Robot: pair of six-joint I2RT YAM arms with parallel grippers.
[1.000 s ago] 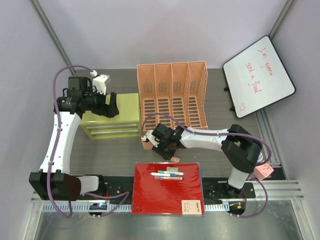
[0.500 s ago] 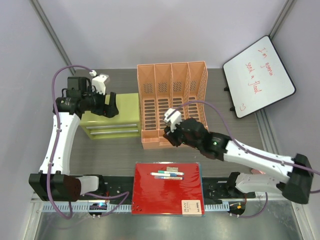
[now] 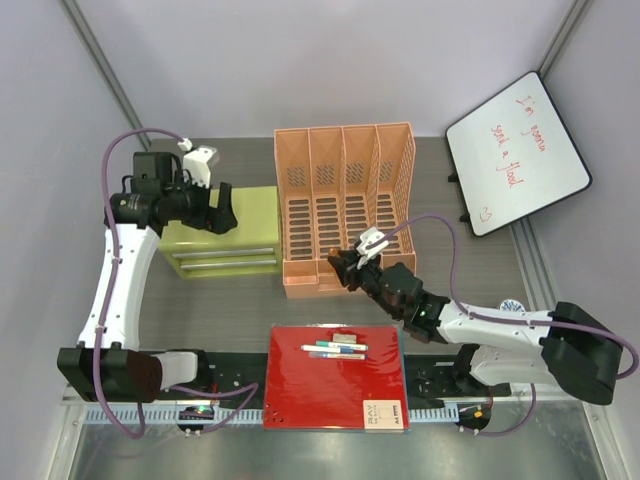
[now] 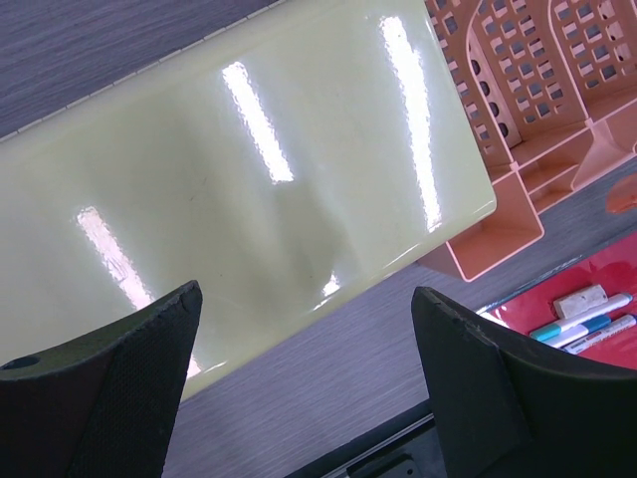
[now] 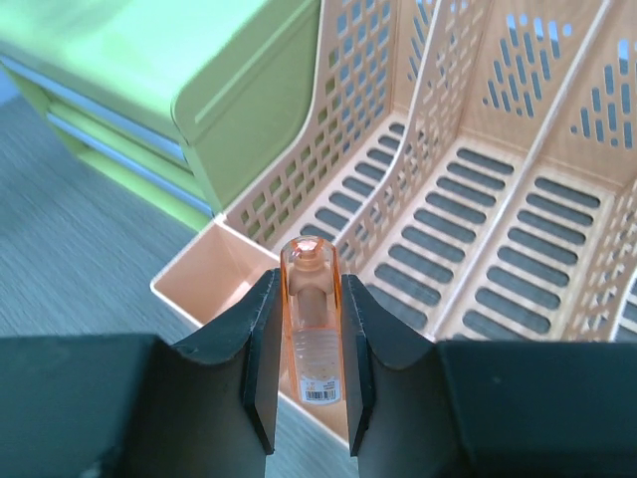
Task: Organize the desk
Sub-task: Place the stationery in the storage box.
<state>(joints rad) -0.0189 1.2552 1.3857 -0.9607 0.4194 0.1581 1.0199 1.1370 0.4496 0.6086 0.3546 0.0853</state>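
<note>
The desk (image 3: 230, 300) is dark grey wood-grain. My right gripper (image 3: 343, 268) reaches across it to the front lip of the orange file rack (image 3: 345, 190). In the right wrist view the right gripper (image 5: 307, 289) is shut on a small clear orange tube (image 5: 314, 329) with a barcode label, held over the rack's front tray (image 5: 214, 269). My left gripper (image 3: 222, 210) hovers above the lime-green drawer cabinet (image 3: 255, 215). In its wrist view the left gripper (image 4: 307, 299) is open and holds nothing, over the cabinet's glossy top (image 4: 249, 199).
A red folder (image 3: 335, 385) lies at the near edge with markers and an eraser (image 3: 335, 349) on it. A whiteboard (image 3: 517, 150) with red writing leans at the back right. The rack stands right beside the cabinet.
My right arm has risen, and its gripper has moved up from the desk in front of the rack to above the front lip, still gripping the tube. The left arm barely moved.
</note>
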